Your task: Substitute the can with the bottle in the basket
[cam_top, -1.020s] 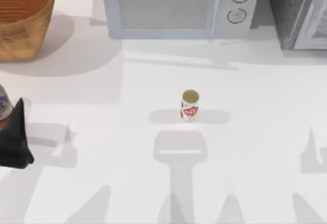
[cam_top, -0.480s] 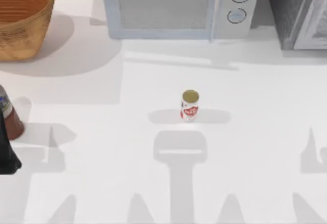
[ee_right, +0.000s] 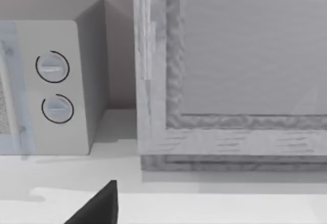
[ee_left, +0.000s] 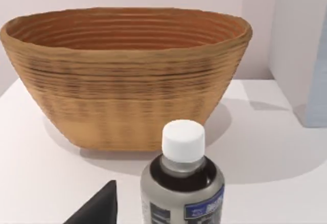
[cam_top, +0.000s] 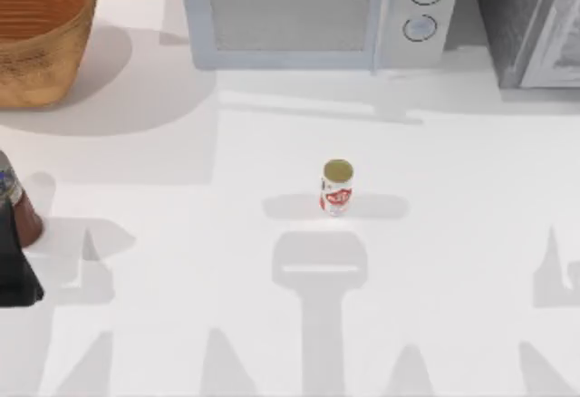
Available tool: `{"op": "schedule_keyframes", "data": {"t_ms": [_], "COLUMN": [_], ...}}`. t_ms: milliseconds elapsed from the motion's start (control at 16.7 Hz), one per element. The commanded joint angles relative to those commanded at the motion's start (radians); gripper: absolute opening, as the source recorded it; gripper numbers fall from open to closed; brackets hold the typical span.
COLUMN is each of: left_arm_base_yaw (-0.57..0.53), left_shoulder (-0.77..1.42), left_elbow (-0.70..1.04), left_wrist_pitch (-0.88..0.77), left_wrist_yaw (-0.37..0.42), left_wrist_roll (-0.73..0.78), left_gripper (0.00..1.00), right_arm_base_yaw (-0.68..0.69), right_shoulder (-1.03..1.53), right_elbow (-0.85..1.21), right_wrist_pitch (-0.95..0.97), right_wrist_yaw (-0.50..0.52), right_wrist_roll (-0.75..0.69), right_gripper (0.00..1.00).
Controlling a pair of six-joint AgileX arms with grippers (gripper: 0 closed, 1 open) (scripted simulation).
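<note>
The white and red can [cam_top: 337,188] stands upright on the table's middle, far from both arms. The dark brown bottle [cam_top: 18,205] stands at the table's left edge, and the left wrist view shows its white cap and blue-and-white label [ee_left: 182,180] close up. My left gripper [cam_top: 13,263] sits just on the near side of the bottle, open, with one dark finger [ee_left: 98,208] beside the bottle and apart from it. The wicker basket [cam_top: 41,39] is at the back left, beyond the bottle [ee_left: 125,75]. One finger [ee_right: 99,206] of my open right gripper shows in its wrist view.
A pale microwave [cam_top: 317,12] stands along the back, with its dials [ee_right: 53,86] showing in the right wrist view. A grey cabinet [cam_top: 535,21] fills the back right corner. White table surface lies around the can.
My left gripper has drawn back toward the table's near left edge, uncovering the bottle's lower body. The can and the basket have stayed put.
</note>
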Motion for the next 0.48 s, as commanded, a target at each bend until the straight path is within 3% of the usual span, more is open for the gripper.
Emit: {"op": "schedule_keyframes", "data": {"t_ms": [480], "left_arm_base_yaw": [0.055], "left_shoulder": [0.522], "left_elbow": [0.0], "left_wrist_pitch": [0.492], "left_wrist_yaw": [0.068], "left_wrist_roll": [0.017], "left_gripper": [1.0], "right_arm_base_yaw": [0.0], "right_shoulder": [0.0], "right_elbow": [0.0], "right_wrist_pitch": [0.0], "right_wrist_yaw": [0.0], "right_wrist_roll": [0.0], "right_gripper": [1.0]}}
